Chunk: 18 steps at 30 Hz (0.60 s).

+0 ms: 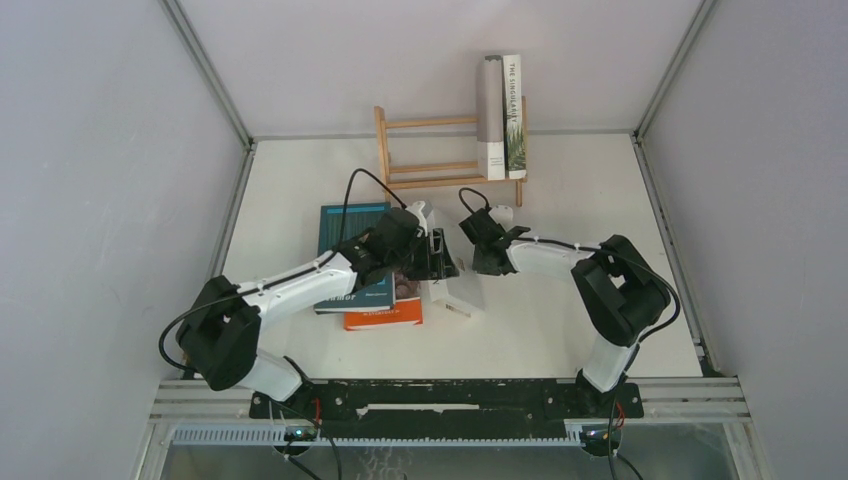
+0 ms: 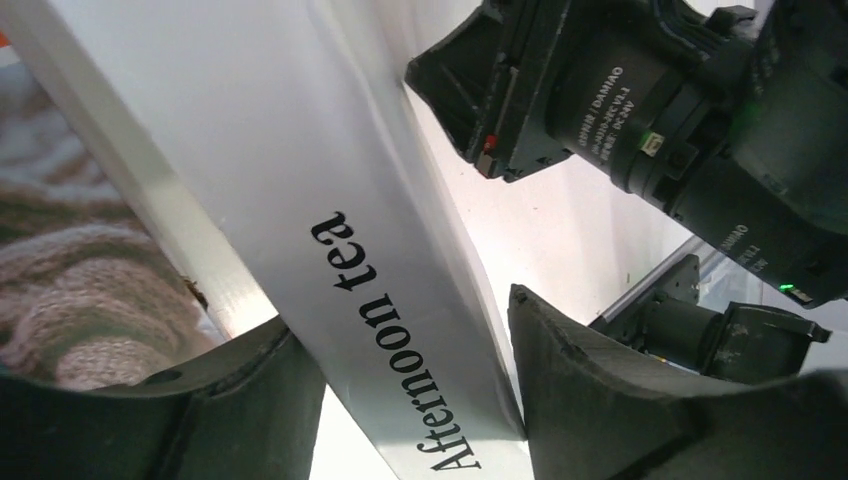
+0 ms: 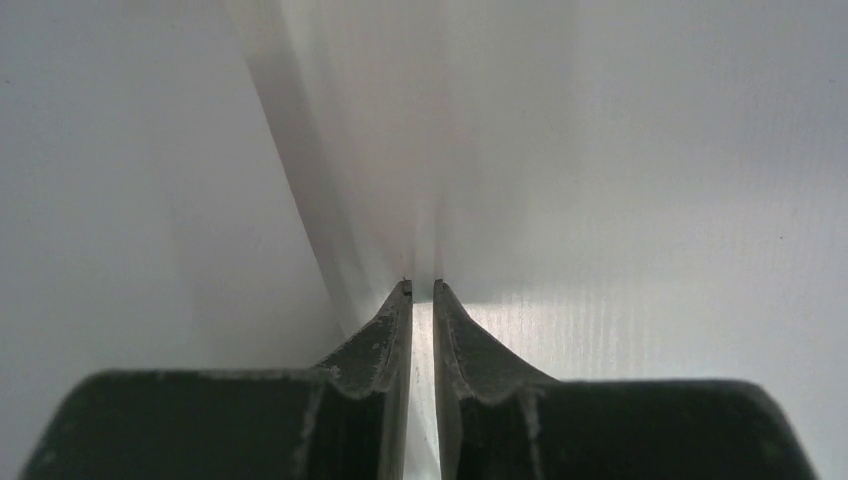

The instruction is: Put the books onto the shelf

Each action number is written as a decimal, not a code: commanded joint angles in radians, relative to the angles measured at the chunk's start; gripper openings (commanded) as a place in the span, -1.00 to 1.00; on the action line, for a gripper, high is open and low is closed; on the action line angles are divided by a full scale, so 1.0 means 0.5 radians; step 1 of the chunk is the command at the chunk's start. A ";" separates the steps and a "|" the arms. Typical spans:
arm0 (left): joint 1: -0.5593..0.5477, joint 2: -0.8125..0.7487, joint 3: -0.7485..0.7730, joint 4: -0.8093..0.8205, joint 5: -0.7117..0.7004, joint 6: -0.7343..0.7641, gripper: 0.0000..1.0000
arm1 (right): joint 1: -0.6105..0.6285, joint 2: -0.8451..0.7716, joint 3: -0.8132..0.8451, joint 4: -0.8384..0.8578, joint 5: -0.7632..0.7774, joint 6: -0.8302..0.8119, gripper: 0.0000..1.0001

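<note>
The shelf (image 1: 430,167) is standing at the far side of the table (image 1: 600,230), and it is holding two upright books at its right end, the grey book (image 1: 489,115) and "The Singularity" (image 1: 514,115). The teal book (image 1: 345,225) is lying flat near the left arm, partly overlapping the orange book (image 1: 385,318) beneath it. The white book (image 2: 330,200), with "Afternoon tea" on its spine, is sitting tilted between the two arms, just right of that pile. The left gripper (image 2: 400,312) is straddling this spine, and its fingers (image 2: 590,390) are closing in from both sides to grasp the white book. The right gripper (image 3: 421,285) is hovering close to the book's other side, facing the left one. Its fingers (image 3: 385,340) are sitting almost together with only a thin slit between them. The view there is all white, so I cannot tell whether they are pinching a thin edge of the book or nothing.
</note>
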 commanded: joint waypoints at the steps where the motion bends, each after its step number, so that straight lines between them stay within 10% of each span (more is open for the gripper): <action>1: -0.011 -0.006 0.124 -0.059 -0.155 0.049 0.28 | -0.016 -0.065 -0.017 0.022 -0.011 -0.052 -0.61; 18: -0.009 -0.101 0.157 -0.190 -0.348 0.075 -0.24 | -0.042 -0.173 -0.016 -0.033 0.045 -0.064 -0.61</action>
